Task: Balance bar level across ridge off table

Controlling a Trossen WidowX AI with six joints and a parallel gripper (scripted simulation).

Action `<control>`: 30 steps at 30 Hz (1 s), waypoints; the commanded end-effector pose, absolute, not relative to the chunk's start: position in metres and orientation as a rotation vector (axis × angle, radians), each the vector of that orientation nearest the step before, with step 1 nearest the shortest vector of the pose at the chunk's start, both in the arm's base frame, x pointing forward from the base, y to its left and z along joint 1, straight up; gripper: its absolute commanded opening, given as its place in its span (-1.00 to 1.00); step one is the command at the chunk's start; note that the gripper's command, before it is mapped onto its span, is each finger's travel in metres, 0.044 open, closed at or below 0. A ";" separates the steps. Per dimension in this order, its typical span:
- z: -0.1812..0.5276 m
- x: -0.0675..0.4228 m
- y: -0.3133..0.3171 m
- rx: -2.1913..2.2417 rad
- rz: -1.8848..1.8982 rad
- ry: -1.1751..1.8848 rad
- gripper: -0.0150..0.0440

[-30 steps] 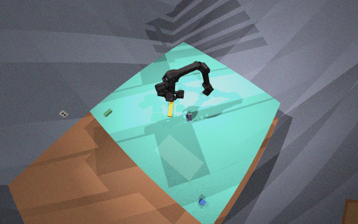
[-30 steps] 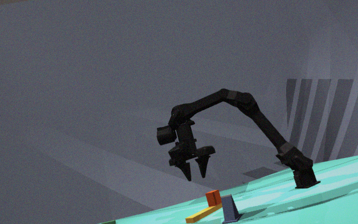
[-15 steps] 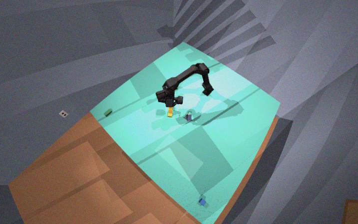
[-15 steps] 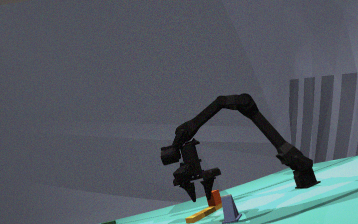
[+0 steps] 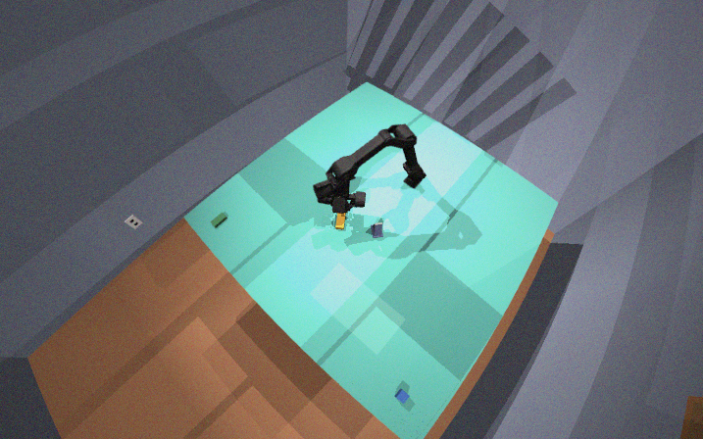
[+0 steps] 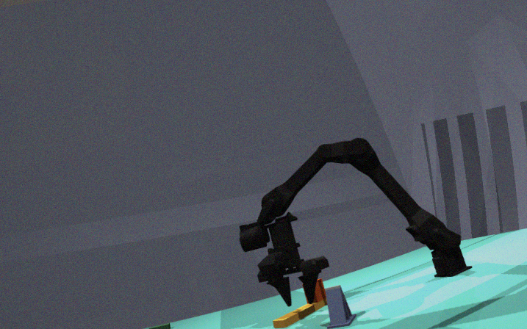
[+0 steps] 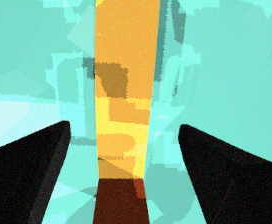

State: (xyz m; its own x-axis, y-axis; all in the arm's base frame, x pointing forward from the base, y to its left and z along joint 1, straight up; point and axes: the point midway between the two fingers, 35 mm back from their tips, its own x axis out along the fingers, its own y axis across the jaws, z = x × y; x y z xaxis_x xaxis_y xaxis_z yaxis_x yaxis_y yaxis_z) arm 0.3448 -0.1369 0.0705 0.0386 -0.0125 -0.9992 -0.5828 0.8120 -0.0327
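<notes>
The orange-yellow bar point(image 5: 339, 220) point(image 6: 294, 317) point(image 7: 127, 45) lies on the teal table top. A red block point(image 6: 320, 289) stands on its end nearer the arm's base; its dark red side point(image 7: 121, 202) shows low in the wrist view. The grey-blue ridge point(image 5: 377, 229) point(image 6: 337, 306) stands upright to one side of the bar, with nothing on it. My gripper point(image 6: 300, 304) point(image 7: 125, 130) is open and points down over the bar near the block. The fingertips are on either side of the bar, with gaps between. Their exact height is hard to tell. In the top view the gripper hides the block.
A green block point(image 5: 219, 219) point(image 6: 161, 326) lies near the table's left edge in the top view, far from the bar. A blue cube point(image 5: 402, 396) lies near the table's bottom corner there.
</notes>
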 end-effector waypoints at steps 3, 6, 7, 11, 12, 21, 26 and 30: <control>0.059 0.343 -0.137 -0.507 0.473 1.488 0.58; 0.054 0.343 -0.137 -0.507 0.473 1.488 0.58; 0.052 0.343 -0.137 -0.507 0.473 1.488 0.58; 0.051 0.343 -0.137 -0.507 0.473 1.488 0.58; 0.051 0.343 -0.137 -0.507 0.473 1.488 0.58; 0.051 0.343 -0.137 -0.507 0.473 1.488 0.58; 0.052 0.343 -0.136 -0.501 0.471 1.487 0.40; 0.052 0.343 -0.136 -0.501 0.471 1.487 0.04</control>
State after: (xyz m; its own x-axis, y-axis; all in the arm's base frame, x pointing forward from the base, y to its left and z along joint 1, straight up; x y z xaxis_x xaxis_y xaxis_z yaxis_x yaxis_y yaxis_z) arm 0.3435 -0.1364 0.0516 0.0322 -0.0106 -0.9994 -0.5833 0.8118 -0.0274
